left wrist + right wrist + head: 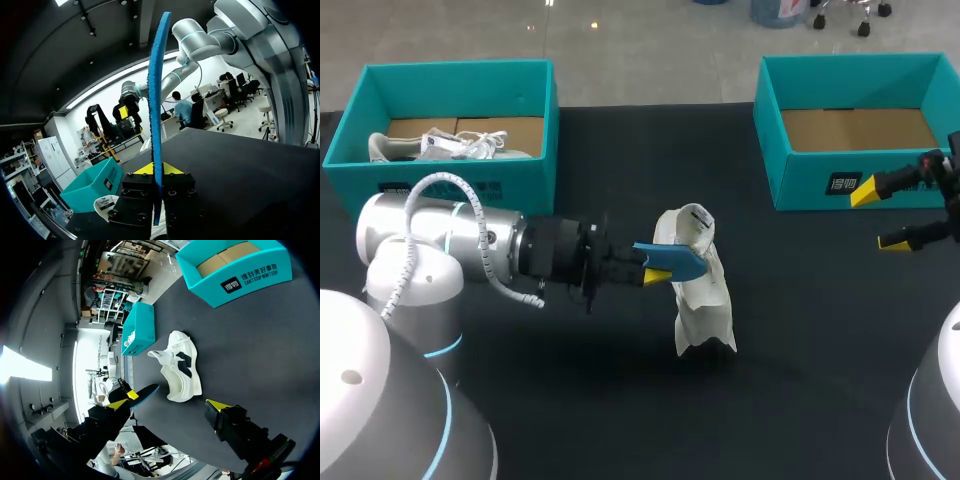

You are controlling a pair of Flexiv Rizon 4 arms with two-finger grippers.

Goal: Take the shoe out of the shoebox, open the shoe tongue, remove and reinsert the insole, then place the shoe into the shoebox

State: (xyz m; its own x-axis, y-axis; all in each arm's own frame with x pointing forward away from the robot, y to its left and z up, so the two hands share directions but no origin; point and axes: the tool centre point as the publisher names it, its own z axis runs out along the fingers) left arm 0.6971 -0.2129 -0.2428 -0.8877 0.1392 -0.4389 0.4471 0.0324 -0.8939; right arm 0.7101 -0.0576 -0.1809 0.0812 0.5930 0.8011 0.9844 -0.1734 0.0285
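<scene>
Left fingers (656,275) are clamped on the blue insole (675,258). It sticks straight out ahead of them, edge-on in the left wrist view. White shoe (705,300) sits on the black desk (800,350), outside both boxes, just ahead of and below the left fingers. Insole tip overlaps the shoe's opening; can't tell if they touch. Right fingers (865,190) are wide apart, holding nothing, just beside the front wall of the right shoebox (820,180); the shoe is well ahead of them. Left shoebox (450,75) is well back from the left fingers, with a second white shoe (430,145) inside.
</scene>
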